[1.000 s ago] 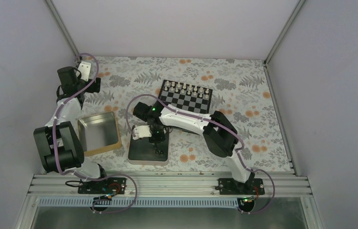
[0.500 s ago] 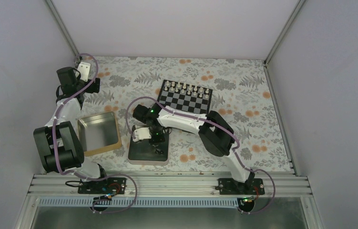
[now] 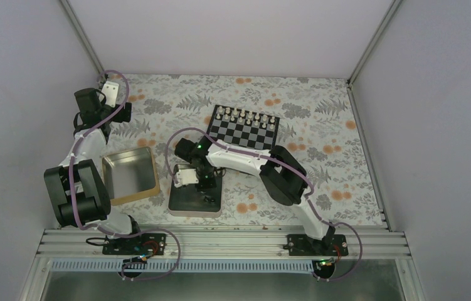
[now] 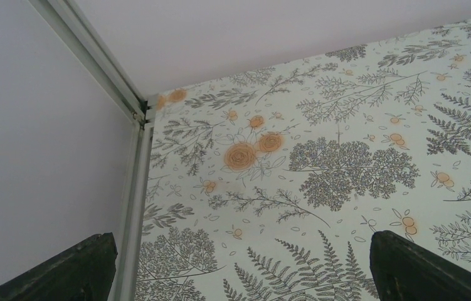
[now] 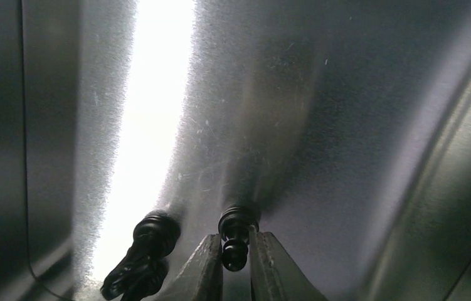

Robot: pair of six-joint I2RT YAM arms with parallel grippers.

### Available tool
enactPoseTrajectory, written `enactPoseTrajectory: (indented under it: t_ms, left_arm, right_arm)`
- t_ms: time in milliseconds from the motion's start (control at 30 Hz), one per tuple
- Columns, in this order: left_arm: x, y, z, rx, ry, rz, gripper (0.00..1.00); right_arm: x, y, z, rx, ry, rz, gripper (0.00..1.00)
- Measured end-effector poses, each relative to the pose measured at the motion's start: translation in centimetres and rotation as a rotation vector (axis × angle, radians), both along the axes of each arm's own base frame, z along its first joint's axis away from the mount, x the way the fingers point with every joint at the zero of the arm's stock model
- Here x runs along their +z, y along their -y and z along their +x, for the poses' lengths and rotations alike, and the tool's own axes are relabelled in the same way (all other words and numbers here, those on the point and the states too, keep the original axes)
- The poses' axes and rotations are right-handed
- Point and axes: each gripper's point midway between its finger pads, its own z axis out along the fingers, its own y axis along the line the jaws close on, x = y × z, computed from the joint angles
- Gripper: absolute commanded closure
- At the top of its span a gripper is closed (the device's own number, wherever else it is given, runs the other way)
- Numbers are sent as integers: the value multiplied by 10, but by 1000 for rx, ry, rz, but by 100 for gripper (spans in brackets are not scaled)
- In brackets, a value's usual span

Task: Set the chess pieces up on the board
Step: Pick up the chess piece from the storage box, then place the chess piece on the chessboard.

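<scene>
Your right arm (image 3: 248,160) has eased a touch leftward and toward the near edge since a second ago, elbow and wrist alike. The left arm (image 3: 85,150) and everything on the table (image 3: 333,175) lie as they did.

The right gripper (image 5: 236,266) hangs inside the silver tin (image 3: 185,210), which sits on the near side of the table, just in front of the board (image 3: 244,130). From the right wrist camera you see its jaws drawn narrow, pinching a black pawn (image 5: 237,233) near its round head. The pawn's base is down at the tin's floor, and you cannot tell whether it rests there or is just off it. Just beside it, to the left in that view, a second black piece (image 5: 143,254) stands upright on the metal, apart from the fingers (image 5: 206,273).

The board sits farther back, at the middle of the table and apart from the gripper, with a row of pale pieces (image 3: 245,115) along its far edge. The gold-rimmed tin (image 3: 131,177) lies left of the silver one, close to the left arm's elbow.

Your left gripper (image 4: 239,266) is up at the far left corner of the table. Its jaws are spread wide, holding nothing, with only the flowered table cover showing between them.
</scene>
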Motion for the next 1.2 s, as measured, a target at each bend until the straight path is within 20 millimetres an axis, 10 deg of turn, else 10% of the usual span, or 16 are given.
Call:
enactPoseTrajectory:
  t_ms: [367,600,967,1200]
  left_arm:
    - [0,0,0,0,0,0,0]
    - [0,0,0,0,0,0,0]
    - [0,0,0,0,0,0,0]
    - [-2,0,0,0,-4,-1,0]
  right_arm:
    - [8,-3,4,-4,3,10,93]
    - [48,1,39,-69,77,63,92]
    - [100,96,171,-405,238,101,91]
    - [76,118,178,-440,211,50,91]
